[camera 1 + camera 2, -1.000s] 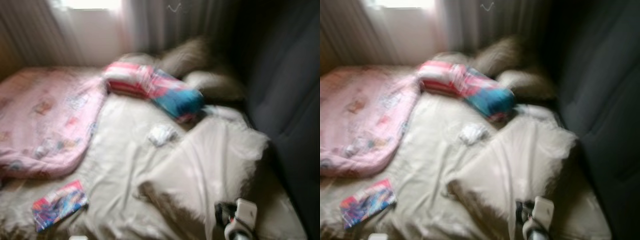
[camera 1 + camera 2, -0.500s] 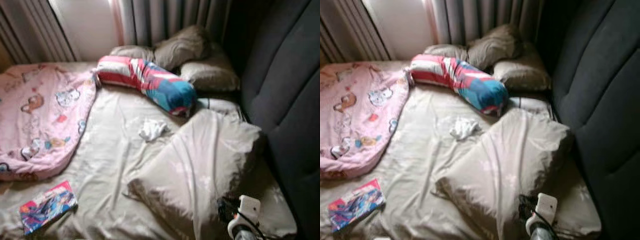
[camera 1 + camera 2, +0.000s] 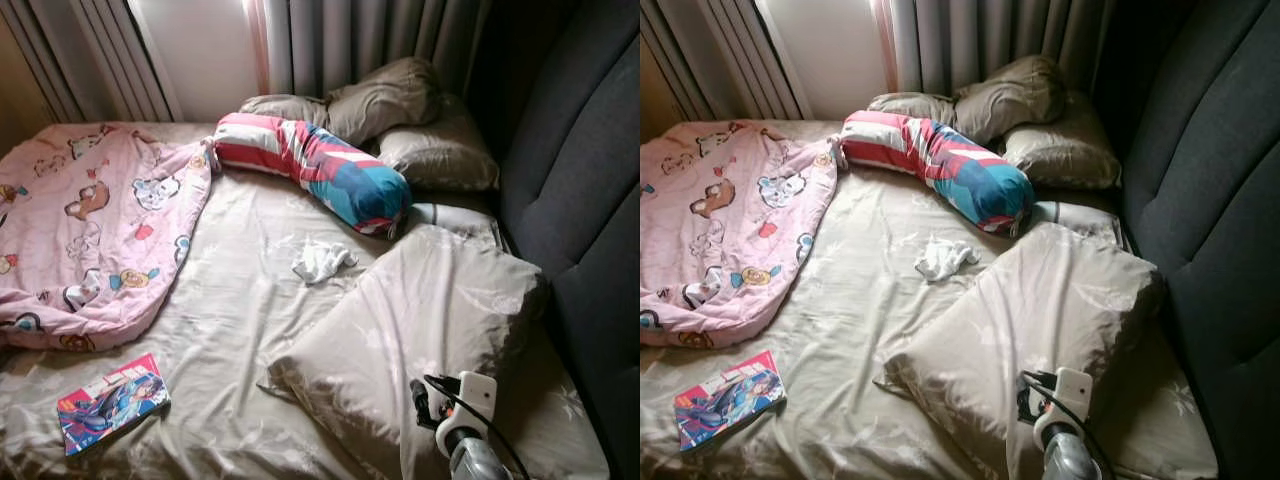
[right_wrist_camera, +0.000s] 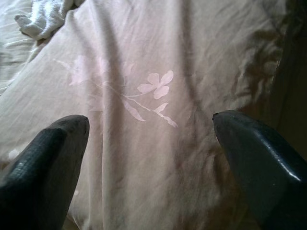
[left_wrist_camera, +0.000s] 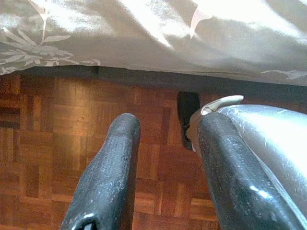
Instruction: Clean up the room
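A beige-sheeted bed (image 3: pixel 235 330) carries a crumpled white cloth (image 3: pixel 322 261) near its middle and a colourful comic book (image 3: pixel 112 401) near the front left. A pink cartoon blanket (image 3: pixel 95 230) lies bunched on the left. A red, white and blue striped bolster (image 3: pixel 312 170) lies across the head end. My right gripper (image 4: pixel 148 122) hovers open just above a large beige flowered pillow (image 3: pixel 420 330), with nothing between its fingers; its wrist (image 3: pixel 466 415) shows at the lower right. My left gripper (image 5: pixel 168 124) hangs open beside the bed over wooden parquet floor (image 5: pixel 72 124).
Beige pillows (image 3: pixel 400 115) are stacked at the head end against grey curtains (image 3: pixel 340 40). A dark padded headboard (image 3: pixel 590 200) runs along the right side. The sheet's edge (image 5: pixel 144 43) hangs over the floor by my left arm, and a small dark object (image 5: pixel 187 112) lies beside the bed.
The head camera has steadied and shifted a little, so the blurred picture is now sharp. Nothing on the bed has moved. My right arm stays over the big pillow.
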### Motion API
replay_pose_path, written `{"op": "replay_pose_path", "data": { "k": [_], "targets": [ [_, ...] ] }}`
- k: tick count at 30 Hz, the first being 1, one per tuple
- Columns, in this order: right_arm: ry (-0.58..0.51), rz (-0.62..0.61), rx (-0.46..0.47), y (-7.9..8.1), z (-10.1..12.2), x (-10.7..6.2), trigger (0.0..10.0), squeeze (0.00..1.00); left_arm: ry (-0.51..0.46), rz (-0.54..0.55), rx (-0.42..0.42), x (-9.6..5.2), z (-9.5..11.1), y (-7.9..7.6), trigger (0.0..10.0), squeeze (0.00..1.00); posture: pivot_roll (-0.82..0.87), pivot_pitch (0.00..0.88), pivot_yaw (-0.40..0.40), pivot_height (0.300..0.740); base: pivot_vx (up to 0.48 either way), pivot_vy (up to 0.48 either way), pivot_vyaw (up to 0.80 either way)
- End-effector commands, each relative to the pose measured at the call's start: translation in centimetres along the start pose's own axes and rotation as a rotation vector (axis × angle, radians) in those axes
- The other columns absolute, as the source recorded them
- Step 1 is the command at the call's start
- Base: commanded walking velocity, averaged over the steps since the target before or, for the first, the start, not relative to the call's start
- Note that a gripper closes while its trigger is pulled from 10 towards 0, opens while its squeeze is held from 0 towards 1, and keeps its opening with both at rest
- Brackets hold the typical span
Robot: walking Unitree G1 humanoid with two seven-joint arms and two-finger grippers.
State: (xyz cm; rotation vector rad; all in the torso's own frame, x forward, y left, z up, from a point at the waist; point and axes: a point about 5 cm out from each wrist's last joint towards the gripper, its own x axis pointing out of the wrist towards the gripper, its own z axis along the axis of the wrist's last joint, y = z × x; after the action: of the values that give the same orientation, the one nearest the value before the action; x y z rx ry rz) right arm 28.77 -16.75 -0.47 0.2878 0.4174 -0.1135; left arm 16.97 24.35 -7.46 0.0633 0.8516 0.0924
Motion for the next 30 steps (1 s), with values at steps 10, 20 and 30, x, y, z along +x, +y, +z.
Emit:
{"op": "replay_pose_path", "data": {
  "k": [10,20,30],
  "targets": [
    [0.043,-0.05,0.04,0.0,0.4,0.6,10.0,0.0,0.031,0.004,0.031,-1.2,-2.3,1.5,10.0,0.0,0.05,0.264,0.056,0.74,0.0,0.0,0.0],
    [0.022,-0.094,0.064,-0.5,0.4,0.5,10.0,0.0,-0.004,0.015,0.026,-2.2,-3.6,2.4,10.0,0.0,0.07,0.317,0.078,0.74,0.0,0.0,0.0],
    [0.116,-0.096,0.141,-0.2,-1.7,-0.1,10.0,0.0,-0.058,0.004,0.012,-3.1,-4.4,2.6,10.0,0.0,0.08,0.369,0.084,0.74,0.0,0.0,0.0]
  ]
}}
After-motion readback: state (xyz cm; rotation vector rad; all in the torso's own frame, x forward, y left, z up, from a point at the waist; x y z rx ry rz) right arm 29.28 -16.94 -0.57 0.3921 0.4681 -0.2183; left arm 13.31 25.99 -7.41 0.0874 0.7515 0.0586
